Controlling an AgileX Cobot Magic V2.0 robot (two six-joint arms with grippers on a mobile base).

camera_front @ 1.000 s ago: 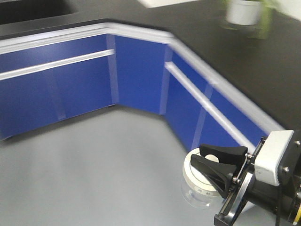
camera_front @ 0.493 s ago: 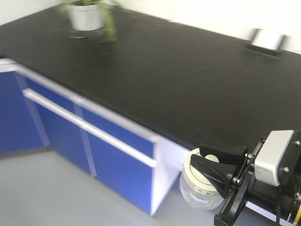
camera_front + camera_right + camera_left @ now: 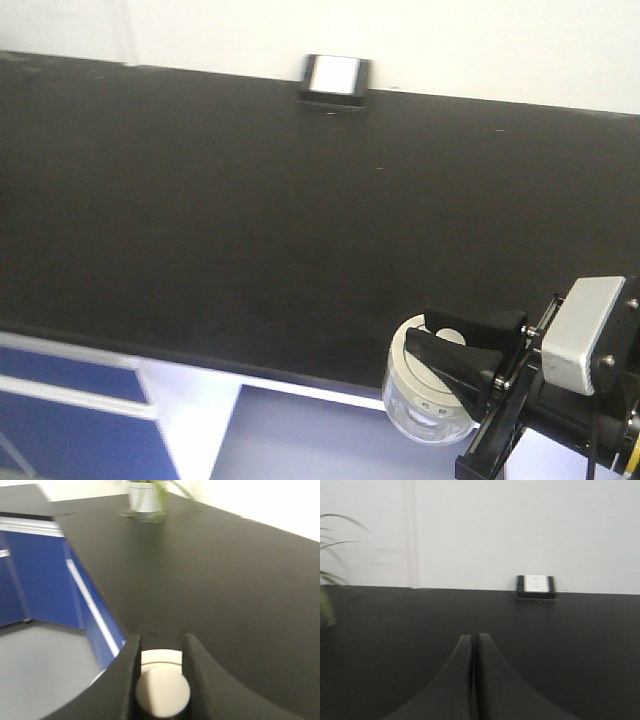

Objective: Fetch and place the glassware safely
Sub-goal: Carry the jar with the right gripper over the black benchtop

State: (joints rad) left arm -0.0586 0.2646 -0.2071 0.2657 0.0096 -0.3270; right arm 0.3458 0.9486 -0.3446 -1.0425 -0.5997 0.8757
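Fingers (image 3: 129, 680) of the right gripper (image 3: 161, 675) pinched the knob (image 3: 162, 696) of the jar (image 3: 425, 412), held at the counter's (image 3: 250, 220) near edge; the left gripper (image 3: 472, 640) was pressed together, empty. A box (image 3: 336, 78) sat at the far edge. The jar was clear glass with a cream lid (image 3: 410, 372).

A black counter (image 3: 200, 220) spreads ahead of the right claw (image 3: 418, 330). A small box (image 3: 335, 80) sits at its far edge, ahead-left. A plant pot (image 3: 145, 497) stands farther left.

front view high, wrist views skim countertop (image 3: 200, 220)
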